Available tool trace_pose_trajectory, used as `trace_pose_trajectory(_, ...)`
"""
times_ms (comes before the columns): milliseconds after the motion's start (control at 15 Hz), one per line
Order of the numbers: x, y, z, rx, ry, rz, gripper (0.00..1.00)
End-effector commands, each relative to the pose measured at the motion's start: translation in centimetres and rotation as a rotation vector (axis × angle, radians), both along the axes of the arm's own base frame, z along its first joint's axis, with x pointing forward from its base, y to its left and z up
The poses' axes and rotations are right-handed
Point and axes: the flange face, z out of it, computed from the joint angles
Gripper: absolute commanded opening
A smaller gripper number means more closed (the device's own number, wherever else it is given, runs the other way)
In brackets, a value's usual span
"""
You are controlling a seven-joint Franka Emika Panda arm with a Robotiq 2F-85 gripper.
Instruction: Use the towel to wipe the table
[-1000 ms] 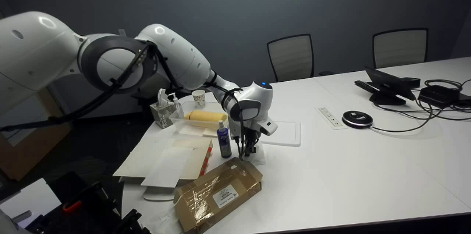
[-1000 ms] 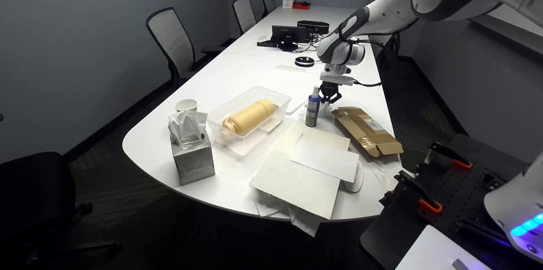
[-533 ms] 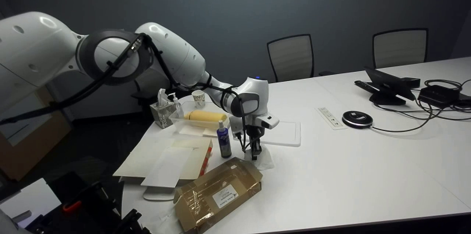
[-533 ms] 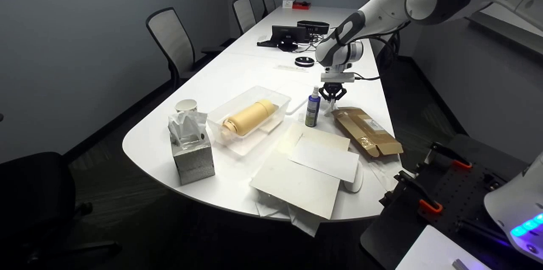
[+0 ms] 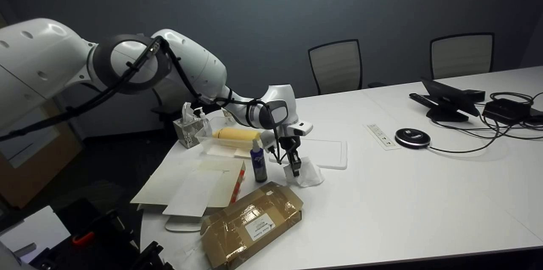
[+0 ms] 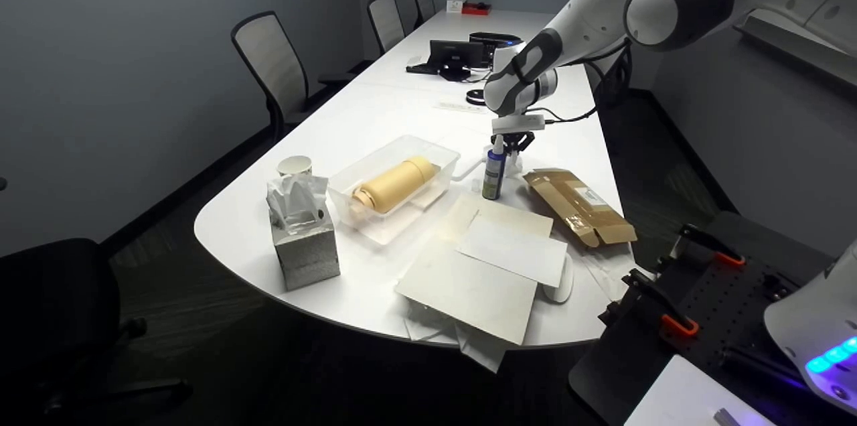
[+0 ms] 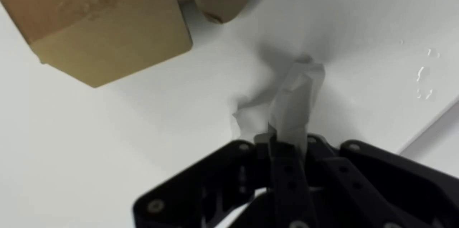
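Towel (image 5: 309,175), white and crumpled, is pinched in the tool (image 5: 295,171) over the surface (image 5: 403,202), near the brown cardboard box (image 5: 253,224).

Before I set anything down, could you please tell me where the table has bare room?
A broad patch of the table is bare, bordered by the cardboard box, white board, outlet strip and round black device. It is crowded around the gripper, towel, spray bottle, papers and clear bin. The wrist view shows drops nearby.
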Motion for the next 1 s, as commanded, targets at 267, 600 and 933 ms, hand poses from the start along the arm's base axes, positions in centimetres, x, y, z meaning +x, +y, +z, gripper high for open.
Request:
trace_pose_trajectory(267, 0.9, 0.2, -0.4, 0.093, -0.097, -0.043, 0.00)
trace_pose_trajectory(600, 0.5, -0.3, -0.2, 0.194, -0.112, -0.090, 0.00)
trace_pose_trajectory(933, -0.7, -1.0, -0.2, 0.233, -0.084, -0.106, 0.00)
